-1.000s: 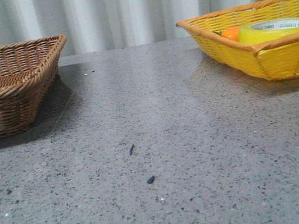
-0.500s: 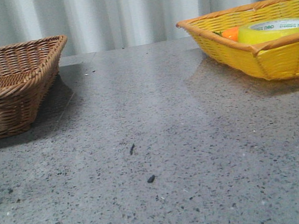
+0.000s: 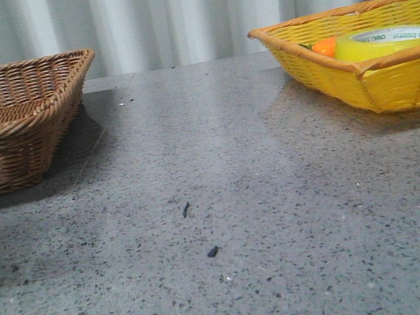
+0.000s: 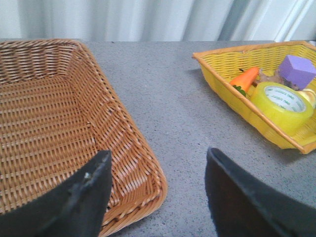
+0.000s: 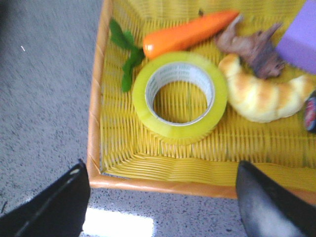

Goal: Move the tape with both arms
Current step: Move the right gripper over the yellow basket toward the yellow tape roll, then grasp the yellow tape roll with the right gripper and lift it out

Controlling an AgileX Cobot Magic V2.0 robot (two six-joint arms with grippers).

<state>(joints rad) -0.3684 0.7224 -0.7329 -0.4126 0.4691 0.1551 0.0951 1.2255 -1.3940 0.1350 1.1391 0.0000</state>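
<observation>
I see the glossy tape (image 5: 180,96) ring flat in the woven yellow basket (image 5: 163,170), croissant (image 5: 261,98) wrist-view only, both jaws wide.

Tape (image 5: 179,94): translucent yellow roll, white inner core with small green lettering; carrot (image 5: 190,32): orange body, green leaves; croissant (image 5: 264,98): pale golden with lighter stripes; block (image 4: 296,70): lilac purple; root-like piece (image 5: 253,45): brown. Right-hand basket (image 3: 390,81): yellow weave, orange rim; left-hand basket (image 3: 6,130): brown wicker, lighter tan in the left wrist view; table (image 3: 229,226): grey with dark and white speckles, two small black flecks near its middle. Curtain (image 3: 172,16): pale grey-white in vertical folds; fingers (image 4: 81,200) of both grippers: black.
</observation>
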